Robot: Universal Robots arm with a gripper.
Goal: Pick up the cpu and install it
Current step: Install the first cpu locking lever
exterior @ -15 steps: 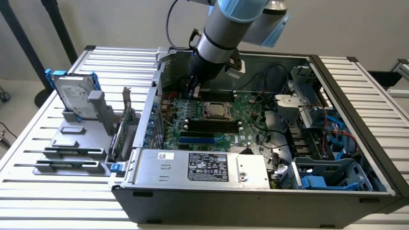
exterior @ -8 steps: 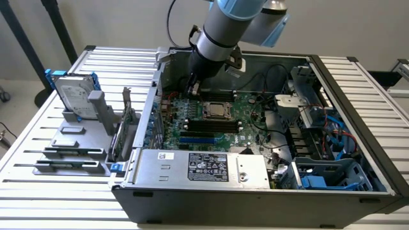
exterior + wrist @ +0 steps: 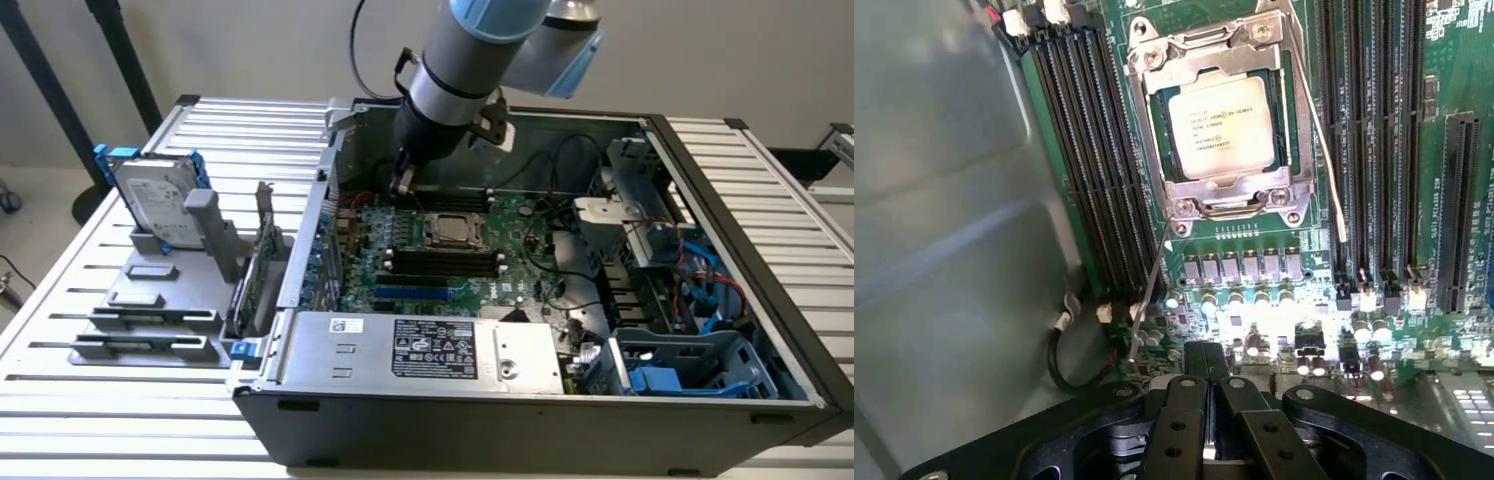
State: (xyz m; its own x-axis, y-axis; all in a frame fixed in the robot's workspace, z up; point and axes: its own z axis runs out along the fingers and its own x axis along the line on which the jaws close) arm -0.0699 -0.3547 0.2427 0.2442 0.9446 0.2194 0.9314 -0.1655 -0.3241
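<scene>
The cpu [image 3: 1219, 125] is seen seated under the socket retention frame [image 3: 1229, 195], with the gripper [image 3: 1206, 365] shut and empty near it above the motherboard [image 3: 1454, 80], where the thin socket lever [image 3: 1319, 130] could be snagged and bent by a careless descent.

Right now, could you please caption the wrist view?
Shut black gripper over the green motherboard; silver square cpu sits in its metal socket.

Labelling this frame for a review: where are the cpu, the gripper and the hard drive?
cpu [image 3: 1221, 125], wrist view, middle of its silver top.
gripper [image 3: 1206, 352], wrist view, midway between its shut fingertips.
hard drive [image 3: 150, 200], exterior view, middle of its silver face.
</scene>
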